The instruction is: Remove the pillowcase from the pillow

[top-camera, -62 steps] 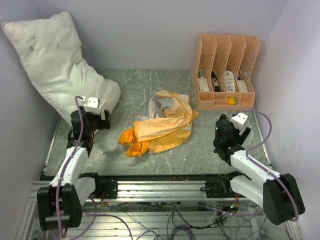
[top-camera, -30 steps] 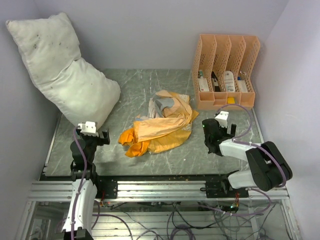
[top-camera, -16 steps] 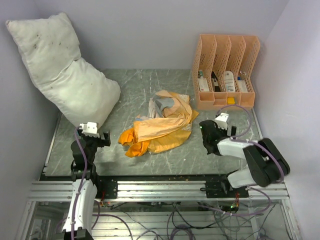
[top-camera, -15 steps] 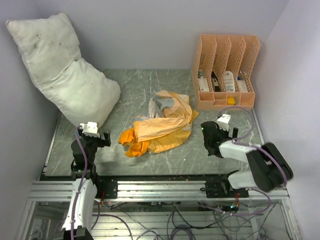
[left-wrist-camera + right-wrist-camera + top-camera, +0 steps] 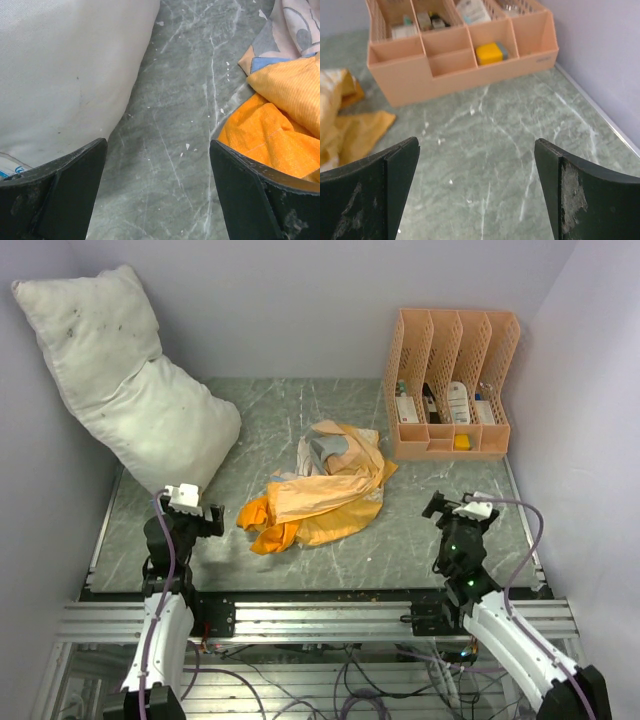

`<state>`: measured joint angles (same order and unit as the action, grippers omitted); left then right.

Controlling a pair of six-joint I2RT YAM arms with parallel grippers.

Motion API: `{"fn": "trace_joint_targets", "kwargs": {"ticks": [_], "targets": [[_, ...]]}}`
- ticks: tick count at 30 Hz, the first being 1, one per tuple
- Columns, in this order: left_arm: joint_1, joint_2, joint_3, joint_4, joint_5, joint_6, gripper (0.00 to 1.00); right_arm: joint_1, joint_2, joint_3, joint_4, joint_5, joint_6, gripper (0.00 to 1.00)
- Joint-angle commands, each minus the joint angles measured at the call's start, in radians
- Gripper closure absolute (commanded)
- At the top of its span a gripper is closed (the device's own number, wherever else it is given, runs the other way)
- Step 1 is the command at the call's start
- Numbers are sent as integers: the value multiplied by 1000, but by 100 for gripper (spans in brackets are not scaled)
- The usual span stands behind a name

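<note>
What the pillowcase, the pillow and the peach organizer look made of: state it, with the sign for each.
Pillowcase: thin matte woven cloth, probably cotton or a blend; it lies crumpled in soft folds, with fine ribbing close up. Pillow: off-white matte cloth shell, likely soft filling; it bulges plumply. Organizer: rigid moulded plastic, smooth; perforated walls, sharp straight edges.

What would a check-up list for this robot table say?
Surface: grey marbled table, scratched, with small crumbs.
Job's things: pillow bare, leaning in the far left corner; pillowcase crumpled mid-table, apart from the pillow.
Clutter: peach file organizer at far right, small items inside.
End effectors: left end effector open and empty; right end effector open and empty.
Cables: loose wires tangled below the near edge.
Surroundings: plain pale walls.
</note>
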<state>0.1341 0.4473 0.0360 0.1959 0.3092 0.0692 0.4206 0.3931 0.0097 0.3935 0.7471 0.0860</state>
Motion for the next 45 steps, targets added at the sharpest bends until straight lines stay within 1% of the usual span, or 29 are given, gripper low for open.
{"fn": "trace_joint_targets", "kwargs": {"ticks": [1, 4, 6, 10, 15, 19, 23, 36, 40, 45], "targets": [[7, -28, 10, 33, 35, 13, 5, -1, 125, -91, 54, -30, -31, 0], [6, -13, 12, 39, 39, 15, 5, -2, 43, -105, 19, -34, -35, 0], [7, -1, 14, 45, 41, 15, 5, -2, 22, -108, 7, -34, -33, 0], [6, -8, 12, 42, 38, 14, 5, -2, 95, -95, 39, -31, -33, 0], [7, -7, 13, 43, 37, 15, 5, -2, 42, -105, 17, -37, -38, 0], [7, 1, 14, 46, 39, 16, 5, -2, 79, -97, 32, -45, -39, 0], [7, -8, 13, 43, 37, 15, 5, -1, 56, -102, 21, -49, -40, 0], [6, -12, 13, 40, 40, 17, 5, -1, 70, -99, 28, -51, -40, 0], [6, -12, 13, 40, 40, 17, 5, -2, 95, -96, 40, -54, -42, 0], [6, -12, 13, 39, 41, 17, 5, -2, 82, -97, 33, -57, -42, 0]]}}
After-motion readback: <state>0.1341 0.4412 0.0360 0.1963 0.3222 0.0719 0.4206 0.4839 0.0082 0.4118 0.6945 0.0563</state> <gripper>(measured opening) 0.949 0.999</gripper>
